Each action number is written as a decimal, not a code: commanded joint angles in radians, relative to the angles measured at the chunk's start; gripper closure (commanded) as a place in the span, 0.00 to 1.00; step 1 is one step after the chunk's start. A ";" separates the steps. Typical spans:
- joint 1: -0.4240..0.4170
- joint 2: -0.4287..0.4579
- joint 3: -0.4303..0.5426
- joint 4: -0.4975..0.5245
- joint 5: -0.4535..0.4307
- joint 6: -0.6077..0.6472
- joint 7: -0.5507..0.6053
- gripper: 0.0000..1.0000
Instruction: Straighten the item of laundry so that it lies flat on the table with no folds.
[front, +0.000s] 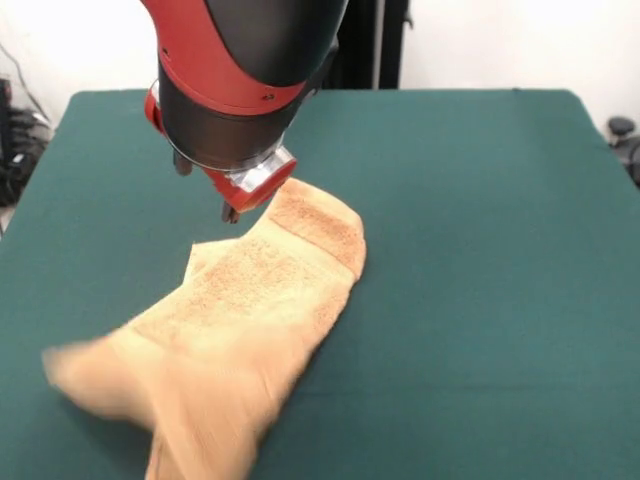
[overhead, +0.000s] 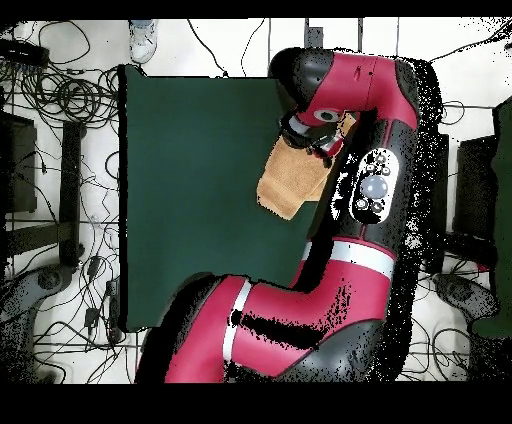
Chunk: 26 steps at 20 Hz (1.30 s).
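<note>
My red and black pincer (front: 232, 205) hangs below the bulky wrist of the arm, right over the far end of the tan-orange terry-cloth towel (front: 250, 320); both dark tips show under the silver mount, spread wide apart, so it is open and does not have hold of the cloth. In the front view the towel runs from that end, at about 12 o'clock of its own shape, down toward 7 o'clock, where its near part is smeared and passes out of the bottom of the picture. It is rumpled, with a fold along its right side and a woven band across the upper end. Around it the large dark green cloth-covered table (front: 480, 250) lies bare from 1 to 5 o'clock, with more green at 9 o'clock. From overhead the arm covers much of the towel (overhead: 290, 185), which sits near one long side of the table (overhead: 190, 200).
</note>
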 joint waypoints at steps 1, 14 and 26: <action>0.032 -0.011 0.089 0.043 0.061 0.018 0.124 0.00; -0.010 -0.068 0.226 0.270 0.034 -0.516 -0.229 0.00; -0.172 -0.071 0.570 0.475 0.082 -0.768 -0.526 0.00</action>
